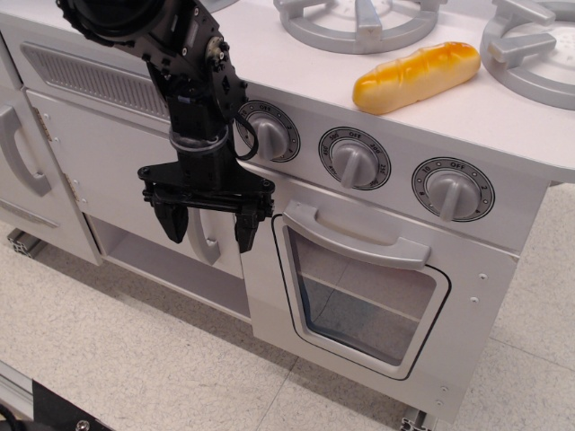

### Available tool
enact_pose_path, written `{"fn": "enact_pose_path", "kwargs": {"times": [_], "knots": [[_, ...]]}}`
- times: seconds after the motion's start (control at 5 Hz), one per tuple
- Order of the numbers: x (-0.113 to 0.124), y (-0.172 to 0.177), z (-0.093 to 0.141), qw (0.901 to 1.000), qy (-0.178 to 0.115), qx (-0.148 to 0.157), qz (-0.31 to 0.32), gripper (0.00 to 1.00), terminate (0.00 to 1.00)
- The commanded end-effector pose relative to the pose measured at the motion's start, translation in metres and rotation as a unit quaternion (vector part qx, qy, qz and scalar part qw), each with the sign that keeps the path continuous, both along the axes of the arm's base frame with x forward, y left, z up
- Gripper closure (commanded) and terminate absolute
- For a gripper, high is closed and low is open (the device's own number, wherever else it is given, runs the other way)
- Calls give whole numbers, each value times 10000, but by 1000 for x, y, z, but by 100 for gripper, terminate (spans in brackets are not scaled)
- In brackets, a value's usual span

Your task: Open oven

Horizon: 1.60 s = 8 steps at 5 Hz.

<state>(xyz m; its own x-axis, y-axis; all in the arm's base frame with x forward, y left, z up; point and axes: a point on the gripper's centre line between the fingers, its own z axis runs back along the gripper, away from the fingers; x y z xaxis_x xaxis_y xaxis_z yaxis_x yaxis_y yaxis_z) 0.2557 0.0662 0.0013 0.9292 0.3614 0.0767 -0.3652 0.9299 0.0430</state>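
The oven is a light grey toy-kitchen unit at the centre right. Its door has a rounded clear window and a wide horizontal bar handle along the top. The door looks shut, flush with the front. My black gripper hangs open and empty to the left of the oven door, its fingertips pointing down in front of the neighbouring cabinet door, a short way left of the bar handle's left end.
Three round knobs sit above the oven door. A toy bread loaf lies on the stovetop between grey burners. A cabinet door with a vertical handle is behind the gripper; an open shelf lies below.
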Motion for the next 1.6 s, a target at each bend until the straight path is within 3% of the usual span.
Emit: {"fn": "enact_pose_path", "kwargs": {"times": [0.0, 0.2, 0.4, 0.6, 0.8, 1.0, 1.2, 1.4], "knots": [[0, 0, 0, 10000, 0, 0, 0, 0, 0], [-10, -6, 9, 9976, -261, -395, 511, 0, 0], [-14, -7, 29, 9933, -484, -571, 876, 0, 0], [-11, -10, 37, 9794, -688, -696, 1764, 0, 0], [-1, -12, 35, 9518, -1133, -707, 2762, 0, 0], [13, -14, 34, 9265, -1229, -990, 3416, 0, 0], [22, -19, 32, 9110, -1228, -1396, 3681, 0, 0], [27, -29, 24, 9078, -1309, -1573, 3660, 0, 0]]}}
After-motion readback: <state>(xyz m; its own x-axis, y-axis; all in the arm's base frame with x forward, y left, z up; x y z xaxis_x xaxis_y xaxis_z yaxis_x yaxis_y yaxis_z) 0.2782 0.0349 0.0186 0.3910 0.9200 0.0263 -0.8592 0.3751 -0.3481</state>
